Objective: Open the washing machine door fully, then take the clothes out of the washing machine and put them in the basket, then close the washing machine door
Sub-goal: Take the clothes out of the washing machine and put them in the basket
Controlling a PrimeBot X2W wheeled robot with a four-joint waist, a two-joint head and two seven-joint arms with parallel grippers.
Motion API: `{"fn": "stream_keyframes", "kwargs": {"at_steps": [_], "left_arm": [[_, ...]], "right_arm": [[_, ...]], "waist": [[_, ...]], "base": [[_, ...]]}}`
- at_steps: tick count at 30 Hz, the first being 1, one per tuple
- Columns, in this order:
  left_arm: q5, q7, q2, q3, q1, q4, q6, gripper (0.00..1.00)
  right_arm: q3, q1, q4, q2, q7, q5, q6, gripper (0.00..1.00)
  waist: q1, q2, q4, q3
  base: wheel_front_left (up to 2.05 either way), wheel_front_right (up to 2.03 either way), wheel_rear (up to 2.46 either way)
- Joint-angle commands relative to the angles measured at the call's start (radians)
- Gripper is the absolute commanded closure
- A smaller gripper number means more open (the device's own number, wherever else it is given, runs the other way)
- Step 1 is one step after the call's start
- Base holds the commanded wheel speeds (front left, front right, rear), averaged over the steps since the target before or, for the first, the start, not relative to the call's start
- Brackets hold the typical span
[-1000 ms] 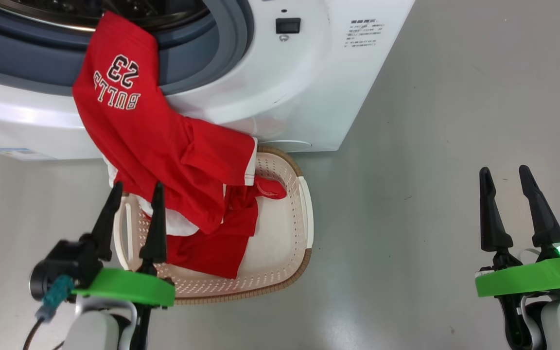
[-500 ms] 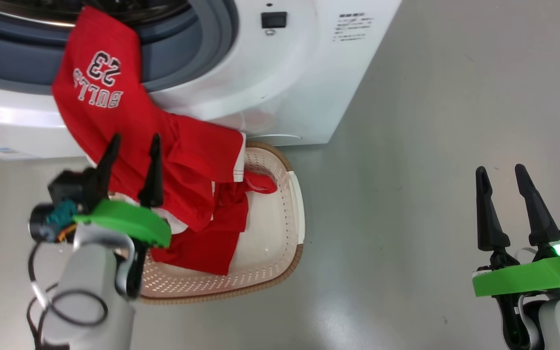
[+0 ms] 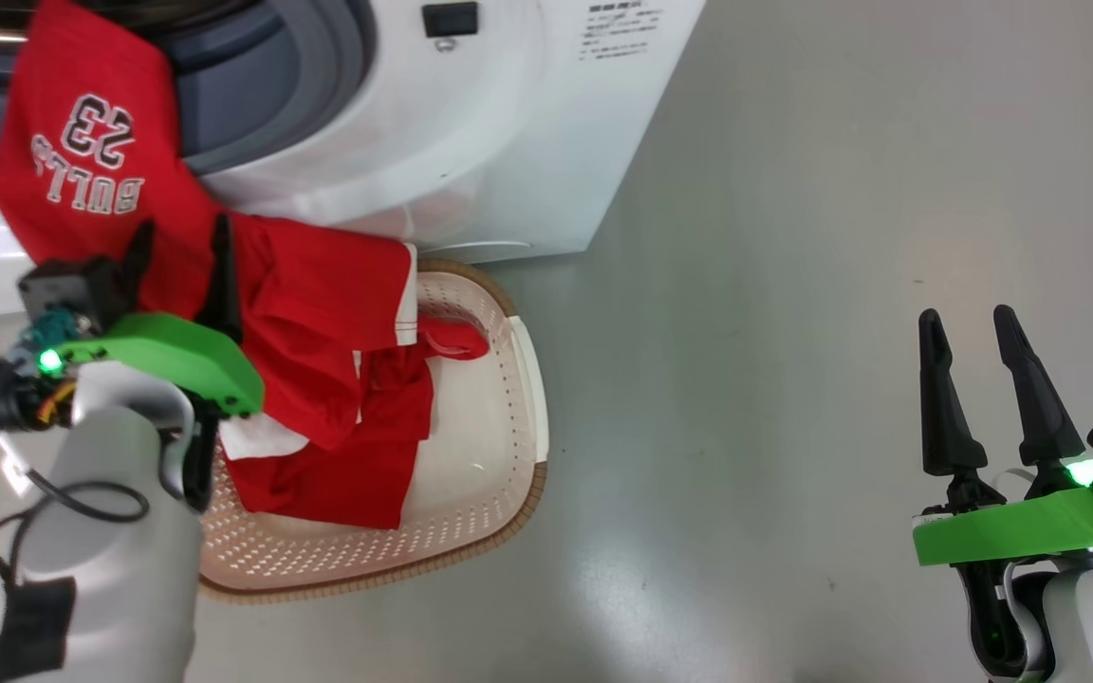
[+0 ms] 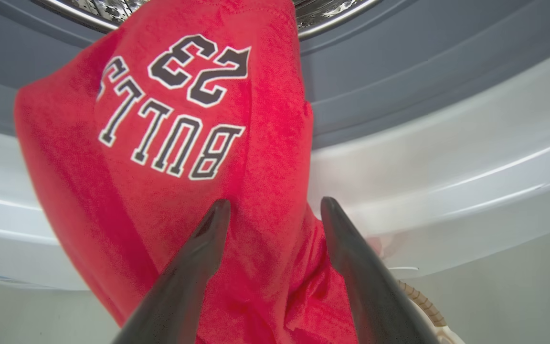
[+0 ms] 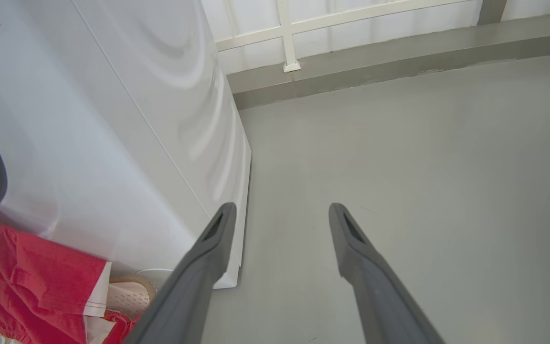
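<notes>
clothes (image 3: 300, 285) over washing machine (image 3: 471, 142) rim, into basket (image 3: 480, 474)

Head view. The washing machine (image 3: 471, 142) is located at 11 to 12 o'clock, standing on the floor (image 3: 793, 285). The basket (image 3: 520, 417) is set on the floor directly before the machine, at 7 o'clock from centre, far rim just beside the machine's base. The clothes (image 3: 309, 313) are draped out of the drum (image 4: 322, 9), over the door seal (image 3: 252, 85) and the front panel, with the lower end lying in the basket. The left claw (image 3: 182, 225) is placed at 9 o'clock, before the hanging clothes. The right claw (image 3: 966, 315) is found at 4 o'clock over the floor, well apart from basket and machine.
</notes>
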Motion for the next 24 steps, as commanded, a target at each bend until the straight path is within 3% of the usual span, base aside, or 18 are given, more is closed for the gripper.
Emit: {"fn": "stream_keyframes", "kwargs": {"at_steps": [1,7,8,10,13,14,24], "left_arm": [[0.013,-0.005,0.05,0.031,-0.017,-0.001,0.003,0.0],[0.025,-0.005,0.059,0.045,-0.039,0.016,0.005,0.0],[0.027,-0.005,0.061,0.048,-0.041,0.019,0.005,0.05],[0.032,-0.005,0.063,0.052,-0.044,0.024,0.005,0.5],[0.037,-0.005,0.065,0.058,-0.047,0.025,0.005,0.84],[0.038,-0.005,0.065,0.06,-0.048,0.025,0.004,1.0],[0.042,-0.005,0.047,0.074,-0.015,0.01,-0.004,1.0]], "right_arm": [[0.022,-0.014,-0.021,-0.007,-0.006,0.006,0.006,0.0],[0.021,-0.016,-0.021,-0.007,-0.006,0.007,0.006,0.0],[0.02,-0.016,-0.021,-0.007,-0.006,0.007,0.006,0.0],[0.02,-0.018,-0.021,-0.007,-0.006,0.007,0.006,0.0],[0.019,-0.02,-0.021,-0.007,-0.006,0.007,0.006,0.0],[0.019,-0.02,-0.021,-0.007,-0.006,0.006,0.006,0.0],[0.013,-0.022,-0.022,-0.007,-0.006,0.004,0.006,0.0]], "waist": [[0.0,-0.0001,-0.015,0.015],[0.0,-0.0001,-0.023,0.02],[0.0,-0.0001,-0.024,0.02],[0.0,-0.0001,-0.026,0.02],[0.0,-0.0001,-0.026,0.02],[0.0,-0.0001,-0.025,0.02],[0.0,-0.0001,-0.008,0.019]], "base": [[0.0,0.0,0.0],[0.0,0.0,0.0],[0.0,0.0,0.0],[0.0,0.0,0.0],[0.0,0.0,0.0],[0.0,0.0,0.0],[0.0,0.0,0.0]]}}
